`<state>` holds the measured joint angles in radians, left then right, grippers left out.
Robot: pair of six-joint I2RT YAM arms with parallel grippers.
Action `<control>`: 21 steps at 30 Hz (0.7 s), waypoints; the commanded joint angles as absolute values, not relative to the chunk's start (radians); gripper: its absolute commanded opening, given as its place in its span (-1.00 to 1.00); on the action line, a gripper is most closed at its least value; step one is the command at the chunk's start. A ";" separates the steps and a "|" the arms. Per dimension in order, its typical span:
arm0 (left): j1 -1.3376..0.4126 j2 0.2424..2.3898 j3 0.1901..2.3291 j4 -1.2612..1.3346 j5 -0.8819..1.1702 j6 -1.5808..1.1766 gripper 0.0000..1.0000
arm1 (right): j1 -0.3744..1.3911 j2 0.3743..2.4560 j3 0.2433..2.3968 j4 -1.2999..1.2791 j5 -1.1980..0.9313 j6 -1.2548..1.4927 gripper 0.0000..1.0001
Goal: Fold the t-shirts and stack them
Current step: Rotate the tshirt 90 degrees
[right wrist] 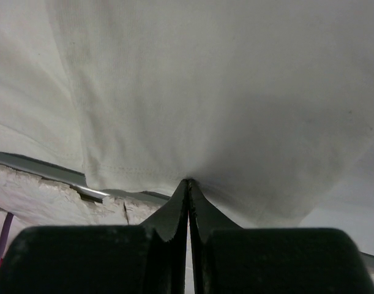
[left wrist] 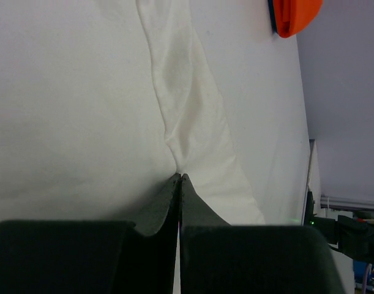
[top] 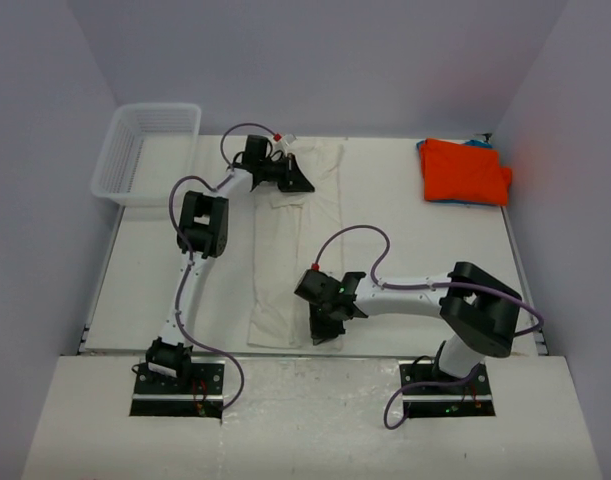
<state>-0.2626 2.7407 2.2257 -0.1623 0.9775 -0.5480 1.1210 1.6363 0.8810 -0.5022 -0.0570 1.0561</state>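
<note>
The cream t-shirt (top: 290, 250) lies as a long narrow strip down the middle of the table. My left gripper (top: 293, 176) is shut on its far end; in the left wrist view the cloth (left wrist: 193, 122) gathers to a pinch at the gripper's (left wrist: 180, 176) closed tips. Near the table's front edge, my right gripper (top: 325, 322) is shut on the near end, and the hem (right wrist: 223, 92) puckers at its (right wrist: 188, 180) tips. A folded orange t-shirt (top: 465, 170) lies at the back right on a blue t-shirt, which shows only as an edge (top: 432, 198). The orange t-shirt (left wrist: 294, 15) also shows in the left wrist view.
A white mesh basket (top: 145, 150) stands at the back left corner. The table's front edge (right wrist: 40, 165) runs just below the right gripper. Grey walls close in the table on three sides.
</note>
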 commanded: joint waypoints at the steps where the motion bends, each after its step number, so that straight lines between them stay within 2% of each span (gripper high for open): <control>1: -0.216 2.790 2.276 -0.158 0.933 -0.548 -1.00 | 1.121 1.687 0.884 -0.598 0.049 1.104 -1.00; 11: -0.196 2.807 2.292 -0.123 0.954 -0.577 -1.00 | 1.088 1.692 0.899 -0.696 0.167 1.117 -1.00; 21: -0.189 2.786 2.293 -0.118 0.962 -0.581 -1.00 | 1.075 1.666 0.917 -0.669 0.192 1.046 -1.00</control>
<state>-0.2070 2.7735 2.2684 -0.1276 0.9916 -0.5846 1.0863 1.6562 0.9329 -0.6209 0.0391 1.0973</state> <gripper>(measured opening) 0.002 0.003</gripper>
